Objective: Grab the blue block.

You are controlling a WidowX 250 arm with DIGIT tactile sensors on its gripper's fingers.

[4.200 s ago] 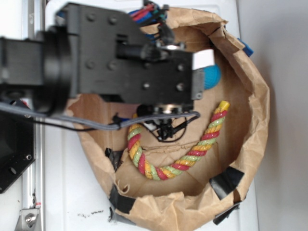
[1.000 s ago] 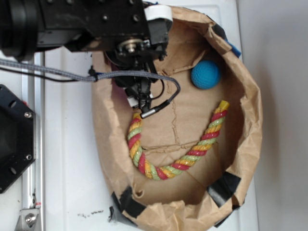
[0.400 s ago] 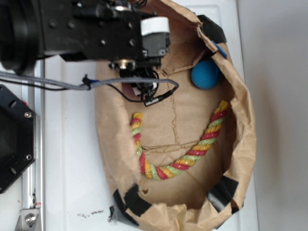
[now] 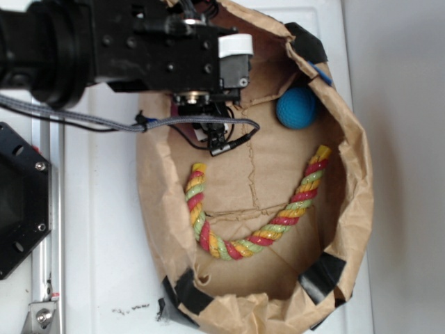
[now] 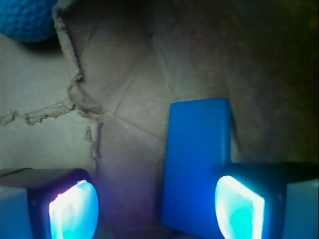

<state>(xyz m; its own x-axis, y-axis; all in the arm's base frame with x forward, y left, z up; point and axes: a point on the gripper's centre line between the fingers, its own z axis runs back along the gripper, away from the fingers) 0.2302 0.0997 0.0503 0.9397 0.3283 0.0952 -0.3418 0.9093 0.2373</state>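
The gripper point(image 5: 154, 206) stands wide open and empty, its 2 glowing pads point(image 5: 74, 209) low in the wrist view. The blue block point(image 5: 197, 169) lies flat on the floor of the paper bag point(image 4: 358, 209), near the bag's upper left wall, where that wall rises dark just behind it. In the exterior view the arm's black body hides the block entirely.

The main risk, as I judge it, is the alignment. The block sits off-centre between the jaws: its near end is tucked against the right pad, which seems to overlap its right edge, while the left pad stands well apart with bare paper between. If the pad is indeed above the block, a straight descent would set it on the top face instead of beside it, and the block could tip or skid. If the jaws close from here, the right pad would shove the bar sideways before any grip forms.

A 2nd risk is the bag wall just beside the block; a finger could catch the crumpled paper and drag the whole bag. The dimpled ball point(image 4: 297, 108) by the upper right wall and the rope toy point(image 4: 254, 236) across the lower half lie well apart from the gripper
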